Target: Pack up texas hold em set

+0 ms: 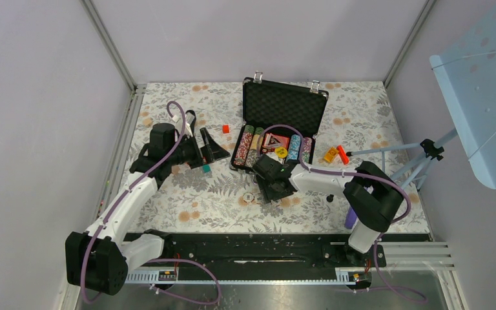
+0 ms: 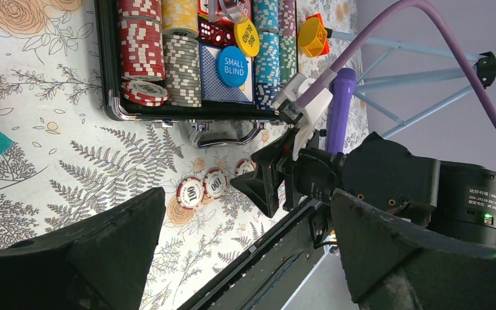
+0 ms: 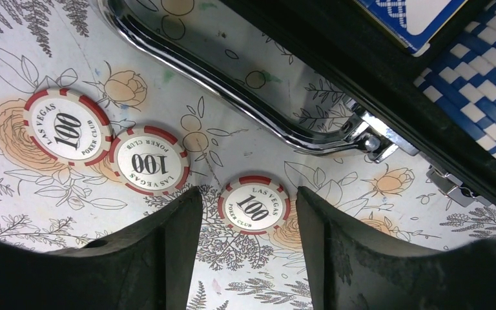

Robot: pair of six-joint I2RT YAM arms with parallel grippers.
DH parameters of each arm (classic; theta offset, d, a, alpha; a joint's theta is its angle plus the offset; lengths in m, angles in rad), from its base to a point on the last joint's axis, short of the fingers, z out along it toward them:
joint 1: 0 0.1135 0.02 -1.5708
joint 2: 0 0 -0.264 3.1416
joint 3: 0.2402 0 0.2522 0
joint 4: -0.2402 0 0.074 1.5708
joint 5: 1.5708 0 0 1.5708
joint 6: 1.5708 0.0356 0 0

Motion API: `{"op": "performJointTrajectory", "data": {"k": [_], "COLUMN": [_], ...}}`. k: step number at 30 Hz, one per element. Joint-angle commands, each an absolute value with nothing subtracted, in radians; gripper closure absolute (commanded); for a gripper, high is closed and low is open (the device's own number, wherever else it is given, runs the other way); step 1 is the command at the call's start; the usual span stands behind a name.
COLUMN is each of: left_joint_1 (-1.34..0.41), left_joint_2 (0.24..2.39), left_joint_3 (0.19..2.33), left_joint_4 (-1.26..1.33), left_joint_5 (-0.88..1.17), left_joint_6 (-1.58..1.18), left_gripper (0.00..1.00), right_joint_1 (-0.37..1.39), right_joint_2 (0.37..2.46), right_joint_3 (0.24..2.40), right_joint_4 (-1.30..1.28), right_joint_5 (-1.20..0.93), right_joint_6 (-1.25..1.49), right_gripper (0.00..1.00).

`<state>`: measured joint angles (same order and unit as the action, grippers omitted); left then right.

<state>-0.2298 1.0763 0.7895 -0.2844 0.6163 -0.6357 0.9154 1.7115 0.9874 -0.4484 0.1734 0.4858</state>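
A table (image 1: pixel 187 206) covered in a floral, fern-printed cloth carries an open black rectangular briefcase (image 1: pixel 284 103) at its far centre. The lid stands upright, lined with bumpy egg-crate foam. Inside lie several rows of edge-striped poker chips (image 2: pixel 141 45) in red, yellow, grey and blue, a blue-backed card deck (image 2: pixel 208 84), one round blue button (image 2: pixel 234 66) and one round yellow button (image 2: pixel 247 37).

Three loose chips (image 3: pixel 150 161), white with red edge stripes and marked 100, lie flat in a row on the cloth just near of the case's curved chrome handle (image 3: pixel 232 97).

The right arm reaches left across the table, wrist angled down. Its right gripper (image 3: pixel 248 194) is open, with the end chip (image 3: pixel 253 208) between its black fingers, small gaps showing on both sides.

The left arm stretches far along the left side, and the left gripper (image 2: pixel 245 258) stands spread wide left of the case, holding nothing.
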Motion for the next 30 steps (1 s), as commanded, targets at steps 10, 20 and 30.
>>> {"op": "performJointTrajectory", "data": {"k": [10,20,30], "left_joint_1": [-0.233,-0.232,-0.232], "left_joint_2": [1.068,1.065,1.066], "left_joint_3": [0.788,0.785,0.785], "left_joint_4": [-0.253,-0.253,-0.249], "left_joint_5": [0.612,0.613,0.618], "left_joint_6": [-0.626,-0.627,-0.629], "left_gripper": [0.02,0.02,0.02], "right_joint_1": [0.906,0.931,0.960], "right_joint_2": [1.741,1.749,1.755], "right_joint_3": [0.899,0.903,0.897], "right_joint_4": [-0.499,-0.525,-0.543], "right_joint_5": [0.119,0.129,0.134], "right_joint_6": [0.505,0.521,0.534], "right_gripper": [0.38,0.37,0.36]}}
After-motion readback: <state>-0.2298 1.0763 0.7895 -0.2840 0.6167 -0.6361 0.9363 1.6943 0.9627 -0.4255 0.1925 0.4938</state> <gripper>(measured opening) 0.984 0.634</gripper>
